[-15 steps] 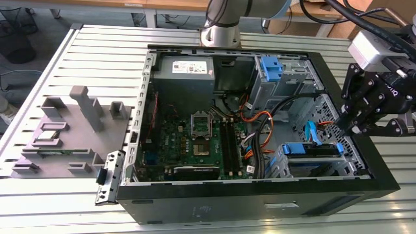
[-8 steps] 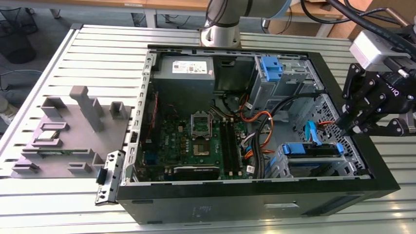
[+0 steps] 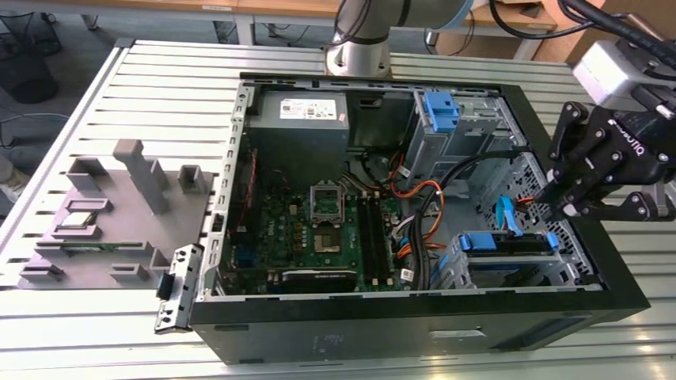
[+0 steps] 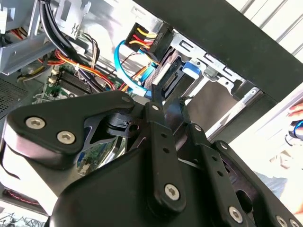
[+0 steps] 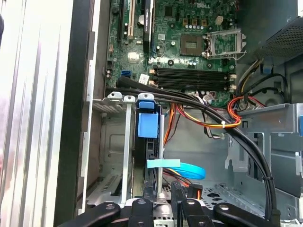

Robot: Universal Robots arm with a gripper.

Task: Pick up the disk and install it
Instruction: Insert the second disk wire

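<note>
One open PC case (image 3: pixel 423 313) lies on its side on a slatted metal table (image 3: pixel 158 71). Inside: one green motherboard (image 3: pixel 317 229), one grey power-supply box (image 3: pixel 301 111), two drive cages — one upper cage (image 3: pixel 465 119) holding a blue caddy (image 3: pixel 438 107), one lower cage (image 3: pixel 507 265) near the front of the case. One disk (image 3: pixel 507 244) with blue rails sits in the lower cage; in the first wrist view it stands edge-on in its slot (image 5: pixel 147 125), blue tab toward the motherboard, and a light-blue data cable (image 5: pixel 182 168) loops just beside it. One orange-red-yellow wire bundle (image 5: pixel 222 120) runs between the cages. On the exterior view's left, one grey fixture tray (image 3: pixel 106 214) lies on the table, and one loose silver bracket with a black latch (image 3: pixel 174 289) leans by the case edge.

One arm — base (image 3: pixel 359 39) behind the case, wrist reaching in from the exterior view's right. The gripper (image 3: pixel 575 207) hangs over the case's edge, just above the lower cage, fingers pointing down toward the disk. Fingers (image 3: pixel 586 207) look drawn close together, but whether they are fully closed or pinch anything I cannot tell. In the second wrist view the finger linkages (image 4: pixel 161 142) converge toward the blue tab (image 4: pixel 191 68).
</note>
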